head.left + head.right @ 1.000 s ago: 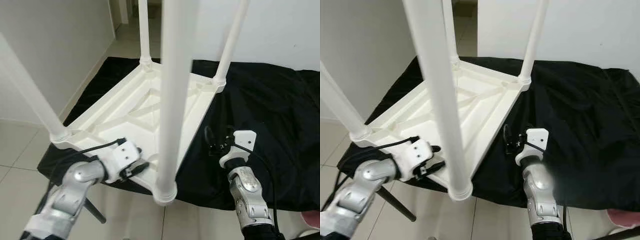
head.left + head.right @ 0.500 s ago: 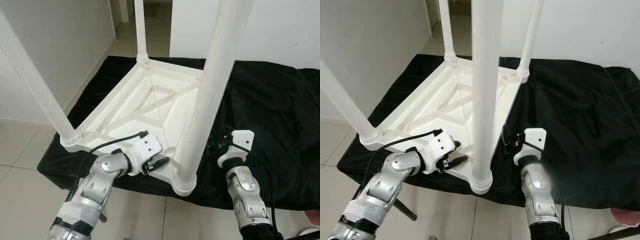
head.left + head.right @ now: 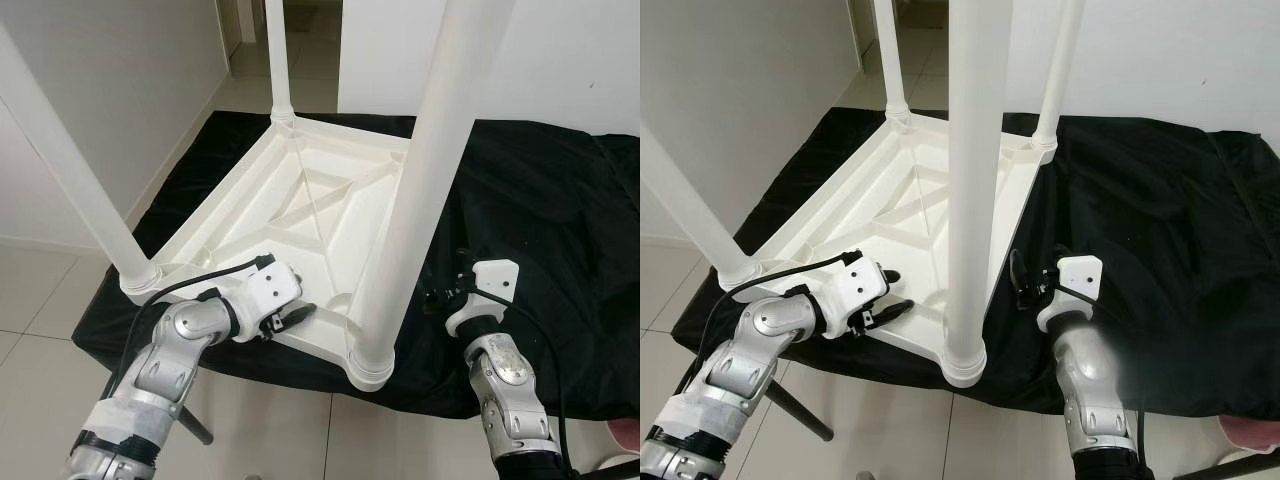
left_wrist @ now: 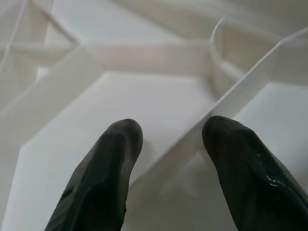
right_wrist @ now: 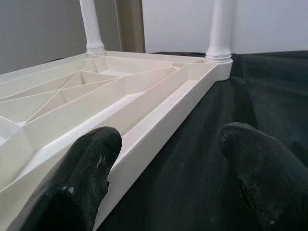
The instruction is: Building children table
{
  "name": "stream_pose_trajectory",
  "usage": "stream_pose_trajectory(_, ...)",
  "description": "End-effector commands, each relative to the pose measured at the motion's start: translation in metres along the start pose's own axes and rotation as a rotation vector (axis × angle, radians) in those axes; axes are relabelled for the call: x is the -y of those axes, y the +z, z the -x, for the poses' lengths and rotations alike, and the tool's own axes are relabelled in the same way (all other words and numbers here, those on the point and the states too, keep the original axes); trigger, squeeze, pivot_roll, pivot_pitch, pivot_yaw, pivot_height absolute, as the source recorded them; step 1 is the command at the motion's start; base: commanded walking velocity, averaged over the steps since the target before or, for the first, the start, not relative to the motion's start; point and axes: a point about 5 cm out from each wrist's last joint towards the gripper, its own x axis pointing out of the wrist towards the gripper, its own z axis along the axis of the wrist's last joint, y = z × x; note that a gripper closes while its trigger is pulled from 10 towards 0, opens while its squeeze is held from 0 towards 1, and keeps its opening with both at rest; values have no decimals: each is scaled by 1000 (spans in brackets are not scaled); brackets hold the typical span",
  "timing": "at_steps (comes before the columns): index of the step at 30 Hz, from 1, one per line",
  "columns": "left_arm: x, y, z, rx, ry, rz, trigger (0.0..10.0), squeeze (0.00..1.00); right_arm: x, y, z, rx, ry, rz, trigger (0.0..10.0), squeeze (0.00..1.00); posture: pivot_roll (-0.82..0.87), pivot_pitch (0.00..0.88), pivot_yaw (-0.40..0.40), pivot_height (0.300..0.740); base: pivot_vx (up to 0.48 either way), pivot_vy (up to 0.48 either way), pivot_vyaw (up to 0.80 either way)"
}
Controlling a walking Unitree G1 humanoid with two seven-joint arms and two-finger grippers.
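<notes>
A white plastic children's table (image 3: pixel 330 215) lies upside down on a black cloth (image 3: pixel 540 200). Its legs stand up: the near leg (image 3: pixel 420 190), the left leg (image 3: pixel 70 170), a far leg (image 3: pixel 277 60) and another far leg (image 3: pixel 1060 70). My left gripper (image 3: pixel 290 318) is at the table's near edge, open. In the left wrist view its fingers (image 4: pixel 108 168) sit on either side of a thin rib (image 4: pixel 231 98) of the underside. My right gripper (image 3: pixel 445 285) hovers open over the cloth just right of the near leg, and in the right wrist view it (image 5: pixel 168 144) faces along the table's rim (image 5: pixel 159 115).
The cloth lies on a stand above a pale tiled floor (image 3: pixel 40 290), and its front edge runs just under the table's near corner (image 3: pixel 370 372). White walls close in on the left (image 3: pixel 110 80) and behind (image 3: pixel 570 60). A doorway (image 3: pixel 300 40) opens at the back. A dark stand leg (image 3: pixel 195 425) slants below my left arm.
The table's near corner and near leg have shifted to the right. My left gripper has shifted a little at the near edge. The right gripper has barely moved.
</notes>
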Motion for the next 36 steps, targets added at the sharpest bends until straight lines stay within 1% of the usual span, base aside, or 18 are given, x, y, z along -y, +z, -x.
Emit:
stream_pose_trajectory(1, -6, -10, 1, -68, 51, 19, 10000, 0, -2, -4, 2, -20, -1, -5, 10000, 0, -26, 66, 71, 740, 0, 0, 0)
stream_pose_trajectory(5, -2, -22, 0, -131, -15, 6, 10000, 0, -3, -4, 3, -23, -1, -9, 10000, 0, -31, 66, 73, 740, 0, 0, 0)
stream_pose_trajectory(6, -2, -22, 0, -131, -15, 6, 10000, 0, -3, -4, 3, -23, -1, -9, 10000, 0, -31, 66, 73, 740, 0, 0, 0)
stream_pose_trajectory(8, -5, -28, -4, -169, -2, 42, 10000, 0, -2, -4, 3, -25, -5, -7, 10000, 0, -36, 67, 74, 740, 0, 0, 0)
stream_pose_trajectory(10, -5, -28, -4, -169, -2, 42, 10000, 0, -2, -4, 3, -25, -5, -7, 10000, 0, -36, 67, 74, 740, 0, 0, 0)
stream_pose_trajectory(11, -8, -30, -6, -192, 13, 64, 10000, 0, -1, -4, 3, -25, -8, -5, 10000, 0, -36, 67, 74, 740, 0, 0, 0)
stream_pose_trajectory(13, -15, -30, -12, -217, 17, 67, 10000, 0, 0, -3, 2, -23, -12, -1, 10000, 0, -36, 67, 74, 740, 0, 0, 0)
stream_pose_trajectory(18, -18, -28, -15, -218, -18, 55, 10000, 0, 0, -3, 1, -22, -12, 3, 10000, 0, -36, 67, 74, 740, 0, 0, 0)
stream_pose_trajectory(20, -18, -27, -16, -207, -62, 61, 10000, 0, 0, -3, 1, -23, -10, 6, 10000, 0, -49, 66, 77, 740, 0, 0, 0)
stream_pose_trajectory(23, -18, -27, -16, -206, -67, 66, 10000, 0, 0, -3, 1, -24, -10, 6, 10000, 0, -49, 66, 77, 740, 0, 0, 0)
stream_pose_trajectory(24, -18, -27, -15, -200, -85, 69, 7216, 0, 0, -3, 1, -24, -13, 7, 10000, 0, -52, 66, 79, 740, 0, 0, 0)
stream_pose_trajectory(25, -18, -27, -15, -200, -85, 69, 7216, 0, 0, -3, 1, -24, -13, 7, 10000, 0, -52, 66, 79, 740, 0, 0, 0)
stream_pose_trajectory(26, -17, -27, -14, -196, -96, 66, 6510, 0, 1, -3, 2, -25, -15, 8, 10000, 0, -52, 66, 79, 740, 0, 0, 0)
stream_pose_trajectory(27, -17, -27, -14, -196, -96, 66, 6510, 0, 1, -3, 2, -25, -15, 8, 10000, 0, -52, 66, 79, 740, 0, 0, 0)
stream_pose_trajectory(28, -17, -27, -14, -191, -107, 70, 4549, 0, 1, -3, 2, -26, -17, 9, 10000, 0, -52, 66, 79, 740, 0, 0, 0)
stream_pose_trajectory(29, -17, -27, -14, -191, -107, 70, 4549, 0, 1, -3, 2, -26, -17, 9, 10000, 0, -52, 66, 79, 740, 0, 0, 0)
stream_pose_trajectory(30, -18, -28, -13, -188, -108, 80, 3961, 0, 2, -4, 2, -27, -19, 10, 10000, 0, -52, 66, 79, 740, 0, 0, 0)
stream_pose_trajectory(36, -20, -27, -13, -178, -87, 107, 3922, 0, 2, -4, 2, -27, -23, 9, 10000, 0, -52, 66, 79, 740, 0, 0, 0)
